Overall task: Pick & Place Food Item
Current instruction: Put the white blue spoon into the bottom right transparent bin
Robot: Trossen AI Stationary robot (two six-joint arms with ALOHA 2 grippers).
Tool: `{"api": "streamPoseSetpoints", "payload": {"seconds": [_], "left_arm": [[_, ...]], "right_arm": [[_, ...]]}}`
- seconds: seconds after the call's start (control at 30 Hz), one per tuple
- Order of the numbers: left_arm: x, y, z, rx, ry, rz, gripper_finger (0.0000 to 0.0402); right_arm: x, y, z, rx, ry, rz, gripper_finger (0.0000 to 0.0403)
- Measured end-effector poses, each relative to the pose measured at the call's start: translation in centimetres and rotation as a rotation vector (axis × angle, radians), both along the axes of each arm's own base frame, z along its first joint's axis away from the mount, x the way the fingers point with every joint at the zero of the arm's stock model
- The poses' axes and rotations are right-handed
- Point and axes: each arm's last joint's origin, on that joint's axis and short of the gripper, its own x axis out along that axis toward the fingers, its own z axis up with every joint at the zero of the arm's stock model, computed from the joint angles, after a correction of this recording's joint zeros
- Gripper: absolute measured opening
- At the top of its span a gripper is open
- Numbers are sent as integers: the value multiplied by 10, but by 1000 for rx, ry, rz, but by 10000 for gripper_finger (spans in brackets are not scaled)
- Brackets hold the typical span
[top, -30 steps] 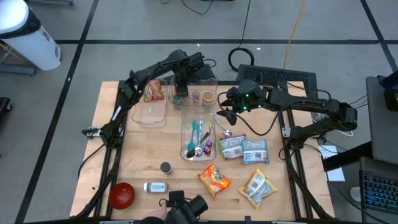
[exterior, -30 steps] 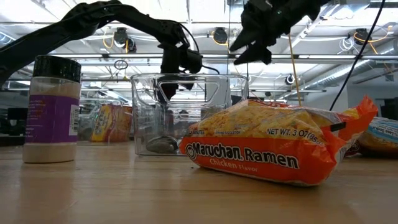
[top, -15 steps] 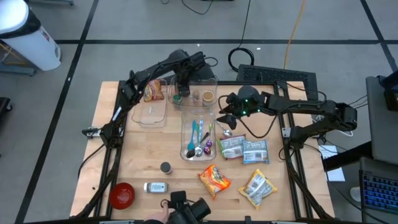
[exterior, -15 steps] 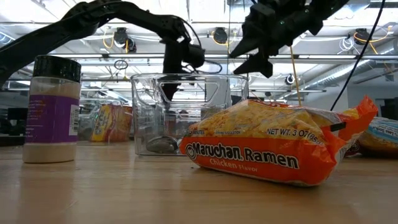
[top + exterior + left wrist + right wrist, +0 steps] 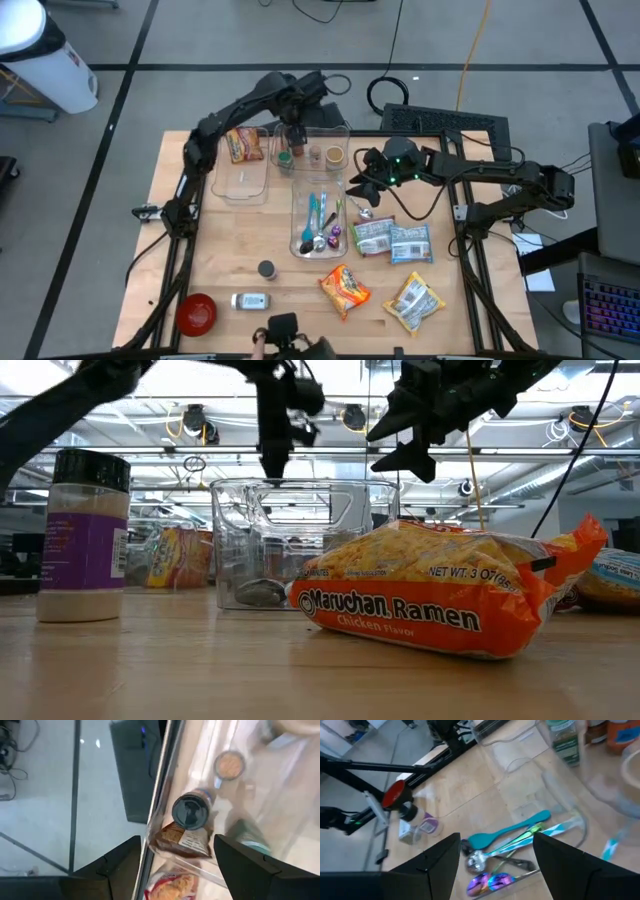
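Observation:
My left gripper [image 5: 296, 130] is open and hangs above the far clear bin [image 5: 346, 132], which holds several jars. In the left wrist view its fingers [image 5: 177, 840] stand apart above a dark-lidded jar [image 5: 190, 812] that stands on the bin's floor. My right gripper [image 5: 358, 186] is open and empty, hovering by the right side of the utensil bin [image 5: 297, 215]. Its wrist view [image 5: 496, 837] looks down on the utensils [image 5: 510, 832]. An orange ramen pack [image 5: 345, 288] lies flat on the table near the front.
A yellow snack pack [image 5: 415, 300] and two packets [image 5: 372, 236] [image 5: 410, 243] lie at the right. Another pack [image 5: 245, 145] lies at the far end of the left clear bin [image 5: 240, 180]. A shaker [image 5: 266, 269], a lying jar [image 5: 250, 300] and a red bowl [image 5: 196, 313] sit at the front left.
My left gripper has risen out of the far clear bin and now hangs above its rim, a little nearer the table's far edge. My right gripper has shifted slightly toward the utensil bin.

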Motion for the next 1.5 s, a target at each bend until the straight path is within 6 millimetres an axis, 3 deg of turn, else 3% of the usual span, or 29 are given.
{"api": "streamPoseSetpoints", "payload": {"seconds": [0.1, 0.23, 0.4, 0.5, 0.63, 0.77, 0.9, 1.03, 1.3, 1.5], "left_arm": [[-10, -12, 29, 42, -112, 29, 255], [-30, -29, 79, 49, -403, 113, 255], [-75, -54, 148, 5, -810, 154, 255], [-111, -76, 182, 38, -961, 150, 255], [-162, -109, 212, 97, -1056, 158, 255], [-200, -137, 226, 117, -1128, 187, 255], [-221, -158, 222, 107, -1160, 201, 255], [-220, -167, 199, 95, -1176, 244, 255], [-173, -168, 113, 30, -1297, 222, 255], [-142, -179, 61, -183, -1387, 129, 255]], "right_arm": [[0, 1, 0, 53, -3, 26, 242], [0, 3, 0, 109, -6, 54, 242], [-1, 3, 2, 129, -9, 43, 242], [-1, 3, 8, 111, -58, 46, 242], [-4, 4, 27, 65, -194, 49, 242], [-11, 6, 47, 6, -329, 46, 242], [-21, 7, 60, -53, -379, -15, 242], [-27, 8, 66, -104, -406, -24, 242], [-28, 9, 66, -46, -398, -36, 242], [-28, 9, 66, 2, -394, -48, 242]]}}
